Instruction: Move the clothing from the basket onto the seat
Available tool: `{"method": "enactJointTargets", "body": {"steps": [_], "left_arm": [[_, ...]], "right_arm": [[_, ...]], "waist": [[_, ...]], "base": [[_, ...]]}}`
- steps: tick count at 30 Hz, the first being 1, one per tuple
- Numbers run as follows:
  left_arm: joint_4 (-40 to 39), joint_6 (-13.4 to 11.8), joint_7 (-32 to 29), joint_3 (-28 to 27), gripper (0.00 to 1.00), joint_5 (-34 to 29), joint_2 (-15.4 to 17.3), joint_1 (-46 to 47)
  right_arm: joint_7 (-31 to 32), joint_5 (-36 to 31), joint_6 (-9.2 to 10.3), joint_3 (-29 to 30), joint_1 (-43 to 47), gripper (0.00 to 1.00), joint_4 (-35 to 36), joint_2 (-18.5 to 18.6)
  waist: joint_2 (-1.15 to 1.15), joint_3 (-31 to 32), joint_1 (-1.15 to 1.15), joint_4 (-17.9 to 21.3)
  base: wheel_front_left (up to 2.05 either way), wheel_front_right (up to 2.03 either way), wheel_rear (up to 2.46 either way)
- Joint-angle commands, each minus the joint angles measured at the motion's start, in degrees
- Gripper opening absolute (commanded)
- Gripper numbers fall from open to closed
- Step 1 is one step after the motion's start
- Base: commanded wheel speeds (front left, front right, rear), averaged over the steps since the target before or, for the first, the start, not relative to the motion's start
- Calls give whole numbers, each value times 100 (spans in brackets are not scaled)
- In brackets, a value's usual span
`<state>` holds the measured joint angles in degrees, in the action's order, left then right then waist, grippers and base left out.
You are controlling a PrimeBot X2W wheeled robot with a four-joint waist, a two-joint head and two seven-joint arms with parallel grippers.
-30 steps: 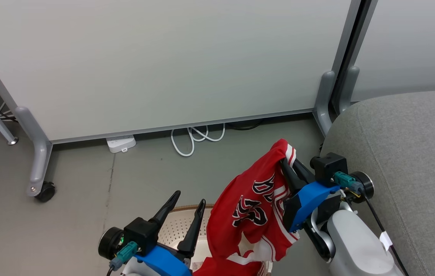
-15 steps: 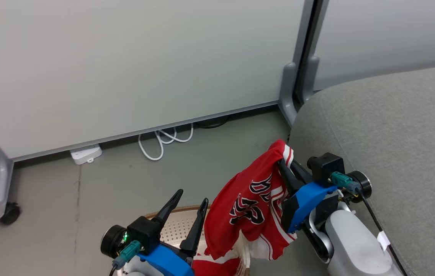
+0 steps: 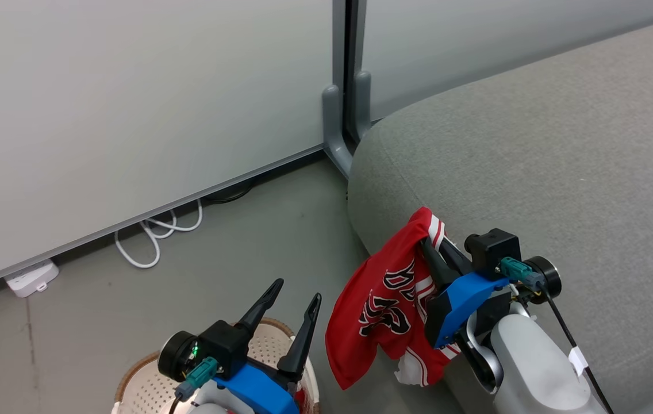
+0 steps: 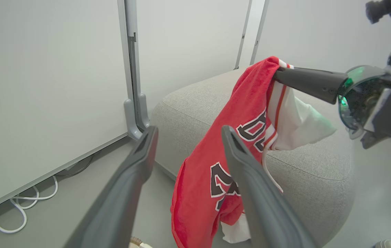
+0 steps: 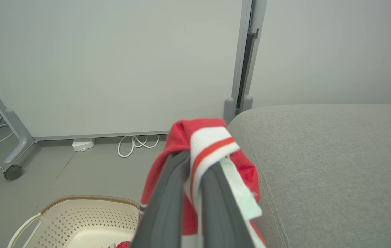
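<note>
Clothing (image 3: 378,305) is hanging from the right gripper (image 3: 425,246), which is clamping its trim beside the seat (image 3: 533,149). Left gripper (image 3: 297,290) is gaping empty by the basket (image 3: 145,391).

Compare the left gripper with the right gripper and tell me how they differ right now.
The left gripper stands open and empty; the right gripper is shut on the red jersey, which hangs from it. The left gripper is over the basket; the right gripper is by the edge of the seat. Both are dark and two-fingered.
</note>
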<state>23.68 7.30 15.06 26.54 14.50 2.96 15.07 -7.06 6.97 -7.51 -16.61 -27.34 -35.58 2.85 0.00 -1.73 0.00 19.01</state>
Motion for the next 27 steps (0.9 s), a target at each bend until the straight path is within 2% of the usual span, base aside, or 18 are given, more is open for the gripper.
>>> {"method": "enactJointTargets", "body": {"steps": [1, 11, 23, 27], "left_arm": [[-20, 19, 18, 14, 100, 10, 18, 32], [-11, 20, 18, 32, 100, -31, 22, 118], [5, 20, 18, 59, 100, -18, 48, 172], [-22, 20, 18, 38, 100, -59, 73, 231]], "right_arm": [[-24, -7, 4, 6, 10, 0, -3, 6], [-72, 32, 4, 59, 2, 0, -3, 5], [-53, 37, 4, 116, -56, 0, 19, 5], [-22, -61, 4, 300, -238, 0, -7, 4]], "waist": [[0, -6, 0, 263], [0, -97, 0, 617], [0, -175, 0, 632], [0, -289, 0, 597]], "base": [[0, 0, 0], [0, 0, 0], [0, 0, 0], [0, 0, 0]]}}
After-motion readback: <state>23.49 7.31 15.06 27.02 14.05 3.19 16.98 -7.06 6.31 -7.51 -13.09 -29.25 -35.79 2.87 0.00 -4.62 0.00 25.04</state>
